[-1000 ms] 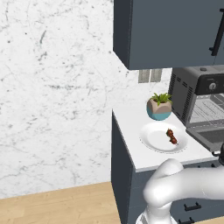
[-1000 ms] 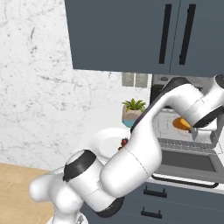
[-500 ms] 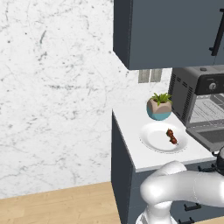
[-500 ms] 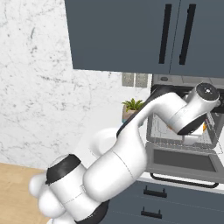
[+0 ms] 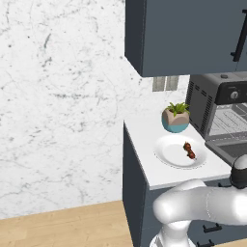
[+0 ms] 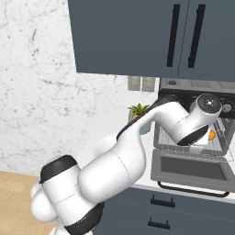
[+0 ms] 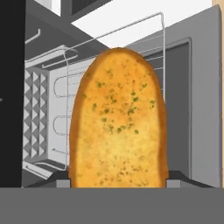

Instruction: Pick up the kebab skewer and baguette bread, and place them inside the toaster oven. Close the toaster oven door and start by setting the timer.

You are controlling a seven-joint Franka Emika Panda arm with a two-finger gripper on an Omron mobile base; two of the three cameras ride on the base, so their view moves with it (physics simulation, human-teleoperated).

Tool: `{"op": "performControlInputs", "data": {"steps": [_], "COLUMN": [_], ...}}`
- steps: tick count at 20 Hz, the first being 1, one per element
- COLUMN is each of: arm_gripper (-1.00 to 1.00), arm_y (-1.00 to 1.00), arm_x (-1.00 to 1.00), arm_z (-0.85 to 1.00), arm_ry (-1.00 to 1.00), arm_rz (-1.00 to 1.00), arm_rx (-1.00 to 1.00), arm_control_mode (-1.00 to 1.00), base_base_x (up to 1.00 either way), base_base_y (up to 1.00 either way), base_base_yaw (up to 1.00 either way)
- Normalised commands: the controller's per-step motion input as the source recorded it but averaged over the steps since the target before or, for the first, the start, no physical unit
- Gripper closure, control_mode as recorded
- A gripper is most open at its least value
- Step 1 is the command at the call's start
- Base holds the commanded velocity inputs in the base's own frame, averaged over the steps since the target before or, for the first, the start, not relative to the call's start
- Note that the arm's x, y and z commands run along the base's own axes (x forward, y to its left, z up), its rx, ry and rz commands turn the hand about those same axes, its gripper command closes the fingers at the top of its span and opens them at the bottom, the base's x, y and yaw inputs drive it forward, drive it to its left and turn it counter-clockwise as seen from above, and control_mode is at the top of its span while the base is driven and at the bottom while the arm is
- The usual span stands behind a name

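Got my pincer point(image 7: 118, 183) clamped on the baguette bread point(image 7: 118, 118) low down — feels light, crusty, probably crumbly — heading for the toaster oven point(image 6: 193, 137) wire rack point(image 7: 65, 87).

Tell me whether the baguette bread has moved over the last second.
Yes. In the right base view the baguette bread has gone from in front of the toaster oven rightward and deeper into its cavity, carried by the gripper.
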Motion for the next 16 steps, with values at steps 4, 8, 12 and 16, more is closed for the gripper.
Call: {"op": "performControlInputs", "data": {"steps": [4,8,12,16], "arm_gripper": [1.00,1.00,1.00,1.00], "arm_y": [-0.07,0.00,0.00,0.00], "arm_x": [0.20,0.23,0.20,0.17], "arm_z": [0.00,0.00,0.00,0.00], "arm_ry": [0.00,-0.01,0.00,0.00], "arm_rz": [0.00,0.00,0.00,0.00], "arm_rx": [0.00,0.00,0.00,0.00], "arm_control_mode": [-1.00,-1.00,-1.00,-1.00], "base_base_x": [0.00,0.00,0.00,0.00], "base_base_y": [0.00,0.00,0.00,0.00], "base_base_yaw": [0.00,0.00,0.00,0.00]}}
